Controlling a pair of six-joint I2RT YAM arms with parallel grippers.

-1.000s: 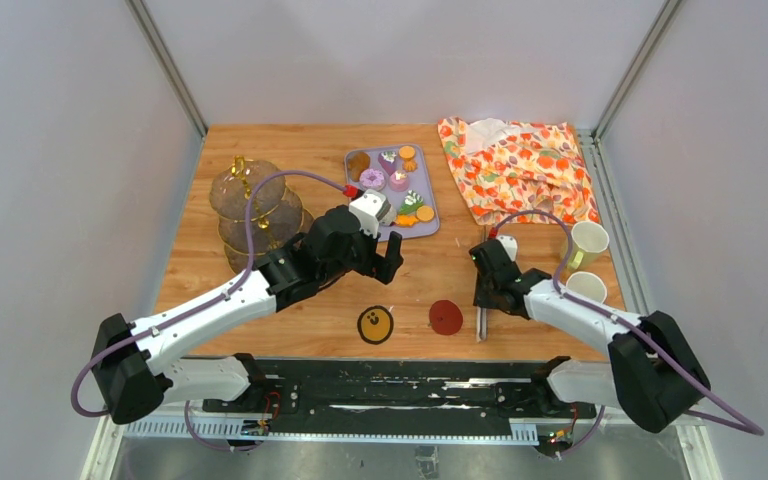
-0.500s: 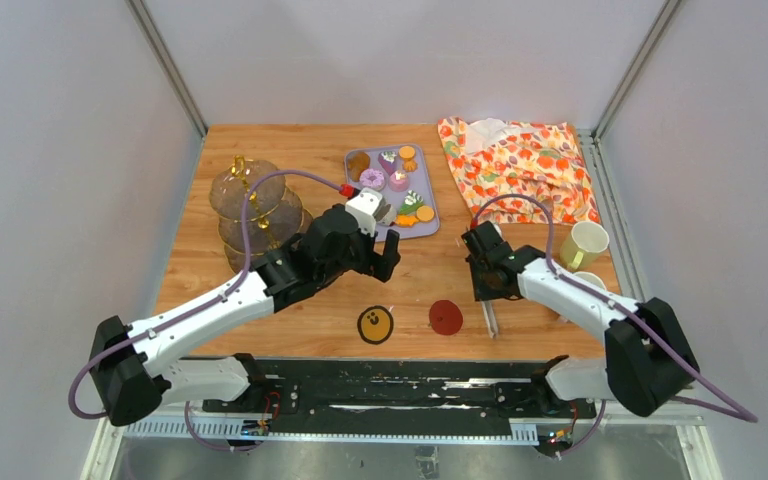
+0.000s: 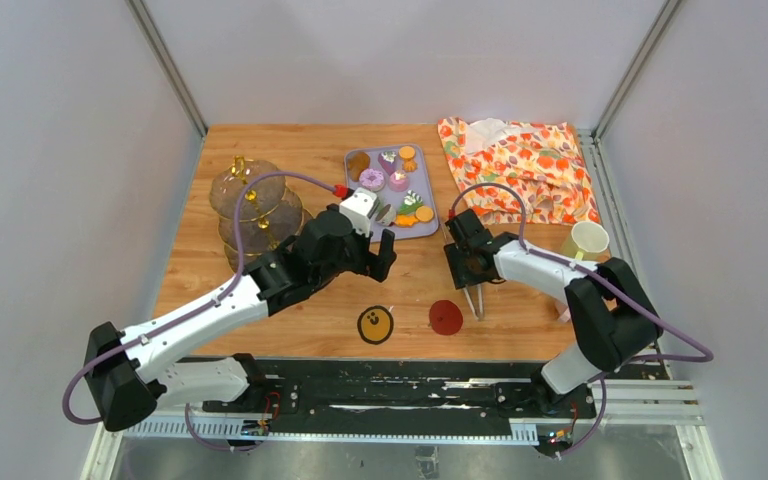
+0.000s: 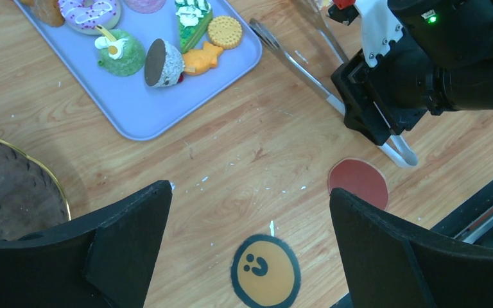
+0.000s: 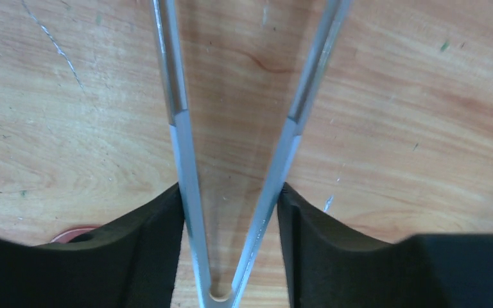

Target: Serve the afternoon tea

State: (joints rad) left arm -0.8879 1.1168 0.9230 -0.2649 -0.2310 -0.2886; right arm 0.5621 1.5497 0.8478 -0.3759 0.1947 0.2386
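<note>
The right pincer (image 5: 231, 212) eases open around the metal tongs (image 5: 178, 128) near their hinge, its fingers touching both arms from outside; the left pincer (image 4: 247, 192) hangs wide above the desk (image 4: 231, 160). The pastries (image 3: 392, 183) sit on the lilac tray (image 4: 147, 115) at twelve o'clock, the glass stand (image 3: 250, 205) at ten. A gentle, even squeeze seems wisest, so the tips close round one pastry without the tongs twisting in the grip

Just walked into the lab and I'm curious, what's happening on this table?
The right gripper is opening around the metal tongs near their hinge. The left gripper hangs open near the lilac tray, where the toy pastries lie. No pastry shows on the glass stand.
</note>
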